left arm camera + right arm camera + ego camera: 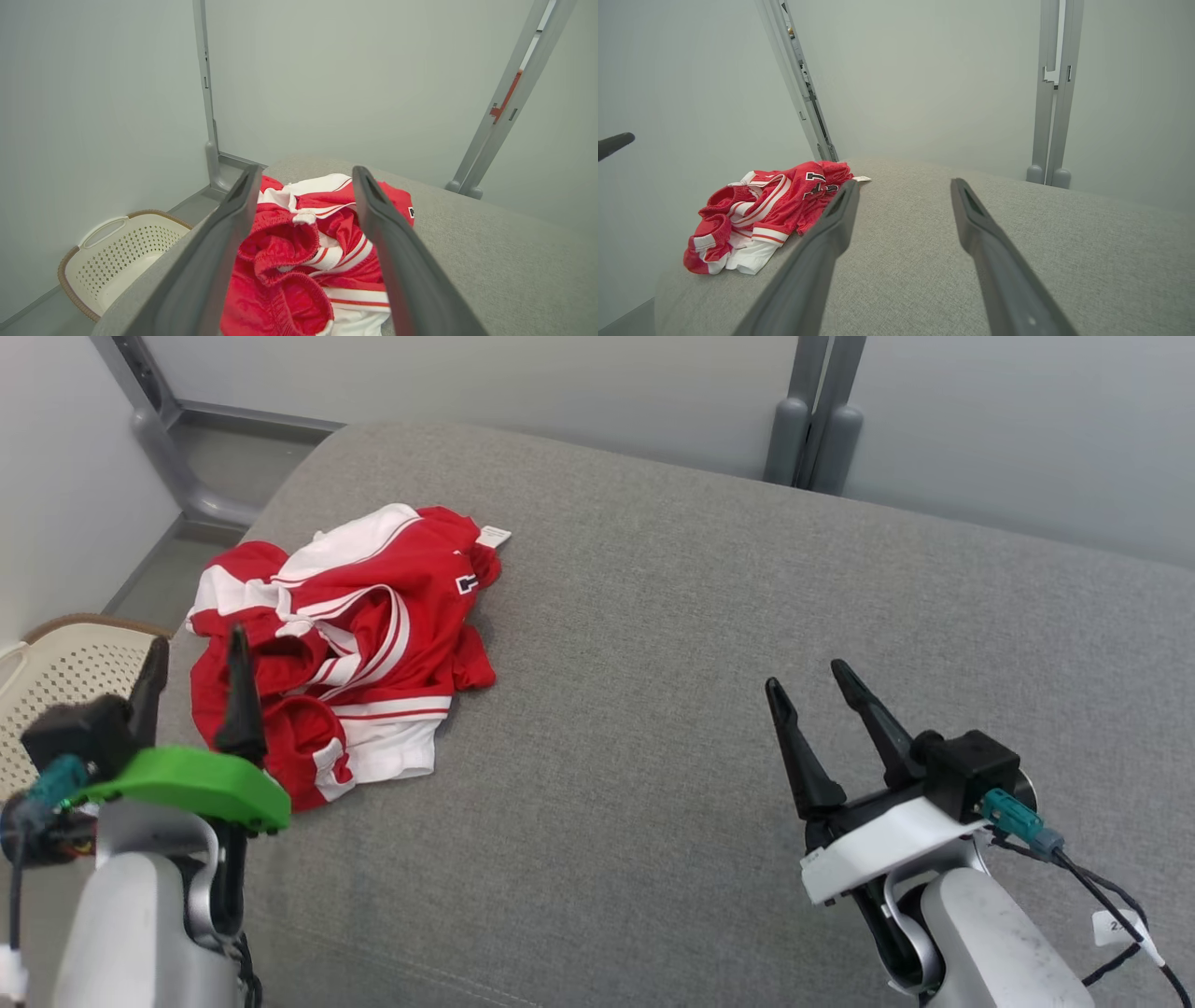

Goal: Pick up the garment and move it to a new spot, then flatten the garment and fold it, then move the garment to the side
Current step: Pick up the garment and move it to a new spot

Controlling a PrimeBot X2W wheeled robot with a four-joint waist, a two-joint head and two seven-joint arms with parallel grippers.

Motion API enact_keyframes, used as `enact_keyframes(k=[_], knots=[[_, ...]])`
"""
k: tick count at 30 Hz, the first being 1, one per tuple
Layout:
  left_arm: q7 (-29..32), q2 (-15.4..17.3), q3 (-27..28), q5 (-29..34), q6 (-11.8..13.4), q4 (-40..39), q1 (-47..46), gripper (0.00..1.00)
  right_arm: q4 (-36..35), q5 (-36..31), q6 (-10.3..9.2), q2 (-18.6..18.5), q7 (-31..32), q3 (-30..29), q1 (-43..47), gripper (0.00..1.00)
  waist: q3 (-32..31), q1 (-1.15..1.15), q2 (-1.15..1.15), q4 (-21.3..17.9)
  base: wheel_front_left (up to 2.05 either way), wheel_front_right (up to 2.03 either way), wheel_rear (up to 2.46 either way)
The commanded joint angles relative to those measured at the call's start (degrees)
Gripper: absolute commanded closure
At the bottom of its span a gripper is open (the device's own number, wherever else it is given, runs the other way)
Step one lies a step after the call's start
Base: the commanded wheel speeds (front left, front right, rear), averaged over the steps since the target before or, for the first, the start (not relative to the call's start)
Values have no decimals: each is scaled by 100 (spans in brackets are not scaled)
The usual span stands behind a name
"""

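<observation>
The garment (355, 635) is a crumpled red piece with white stripes and panels, lying in a heap near the left edge of the grey cushioned surface (700, 616). My left gripper (198, 649) is open just in front of its near left part, fingers pointing over it and holding nothing. In the left wrist view the garment (303, 247) lies between and beyond the open left gripper (306, 175). My right gripper (805, 674) is open over bare cushion well to the right. The right wrist view has the garment (756, 214) to the left of the open right gripper (903, 184).
A cream perforated laundry basket (56, 672) stands on the floor left of the cushion, also in the left wrist view as the basket (117, 252). Grey metal frame posts (812, 420) and pale wall panels rise behind. The cushion's left edge runs close beside the garment.
</observation>
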Motion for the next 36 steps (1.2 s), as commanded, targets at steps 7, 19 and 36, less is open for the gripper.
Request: enact_keyframes(k=[7, 19, 36], knots=[[1178, 486, 11, -529, -185, 349, -1274, 0, -147, -95, -1, -143, -19, 59, -376, 0, 796, 0, 0, -661, 0, 0, 0], [3080, 1348, -349, -1498, -291, 2087, -2725, 0, -258, -77, 0, -280, -19, 267, -796, 0, 1478, 0, 0, -1556, 0, 0, 0], [2892, 1855, -958, -1733, -290, 3853, -2997, 100, -234, -27, 0, -187, -19, 334, -784, 0, 1517, 0, 0, -2144, 0, 0, 0]])
